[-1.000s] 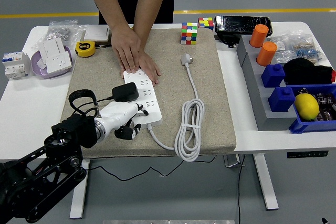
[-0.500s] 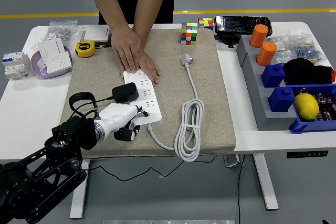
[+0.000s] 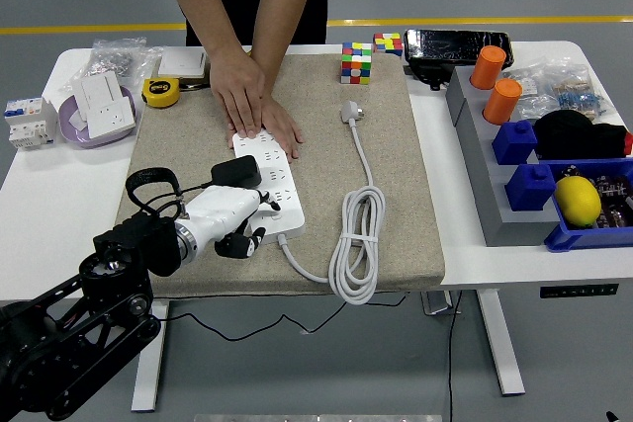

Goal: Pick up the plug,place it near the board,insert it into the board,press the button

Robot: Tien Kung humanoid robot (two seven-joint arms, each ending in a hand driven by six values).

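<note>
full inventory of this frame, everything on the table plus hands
power strip: 1, white, on mat, centre-left
adapter plug: 1, black, seated on the strip
coiled cable: 1, white, mat right of strip
mat: 1, beige, table centre
puzzle cubes: 2, multicoloured, mat's far edge
tape measure: 1, yellow, far left
bowl: 1, purple, left, holds a white socket
orange cups: 2, right
lemon: 1, yellow, in blue bin
person's hands: 2, pressing the strip's far end
left hand: 1, white, fingers at the strip's near end

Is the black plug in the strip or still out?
In, it seems: the black plug sits on the strip face, no prongs showing. Full seating cannot be told. The left hand is at the strip's near end.
</note>
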